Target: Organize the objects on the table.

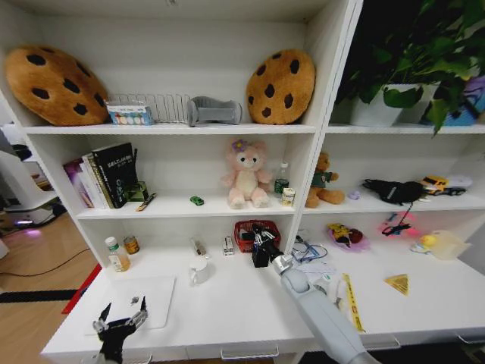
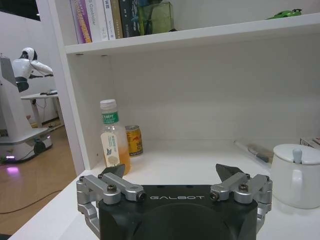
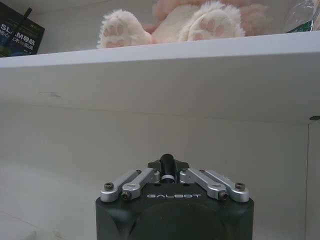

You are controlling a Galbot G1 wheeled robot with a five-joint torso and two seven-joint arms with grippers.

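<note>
- right gripper, jaws pinching a black pen, raised near the red basket; judged: lower it gently, release low
- left gripper, jaws spread, waits at the table edge
</note>
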